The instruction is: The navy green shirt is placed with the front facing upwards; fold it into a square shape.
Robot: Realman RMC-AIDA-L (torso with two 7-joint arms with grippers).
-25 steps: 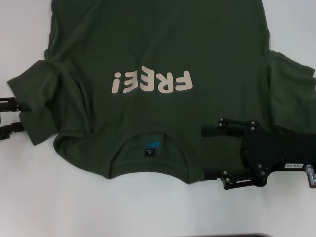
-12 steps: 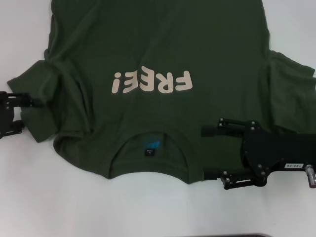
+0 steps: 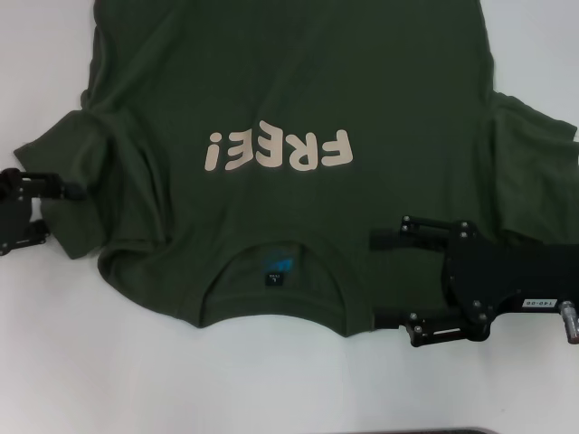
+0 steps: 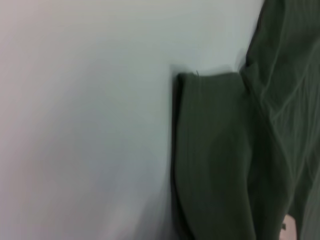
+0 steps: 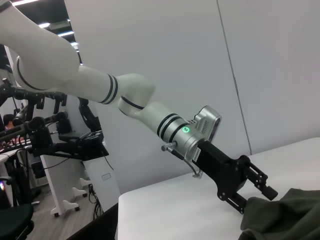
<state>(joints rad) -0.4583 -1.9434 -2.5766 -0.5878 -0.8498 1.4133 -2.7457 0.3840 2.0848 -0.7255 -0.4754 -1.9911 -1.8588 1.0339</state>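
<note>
The navy green shirt [image 3: 289,81] lies spread front up on the white table, its cream "FREE!" lettering [image 3: 277,151] showing and its collar with the blue neck label [image 3: 276,268] nearest me. My left gripper [image 3: 61,215] is open at the end of the left sleeve [image 3: 77,172], with its fingers on either side of the sleeve's edge. The left wrist view shows that sleeve end [image 4: 215,150] close up against the table. My right gripper [image 3: 380,278] is open and hovers over the shoulder beside the collar. The right wrist view shows the left gripper [image 5: 260,202] at the shirt's cloth [image 5: 285,220].
Bare white table [image 3: 109,362] runs along the near side and to the left of the sleeve. The right sleeve [image 3: 534,172] lies bunched at the far right. A dark table edge [image 3: 452,430] shows at the bottom.
My left gripper has slid right, from beside the sleeve to around its edge. The right arm and the shirt have not moved.
</note>
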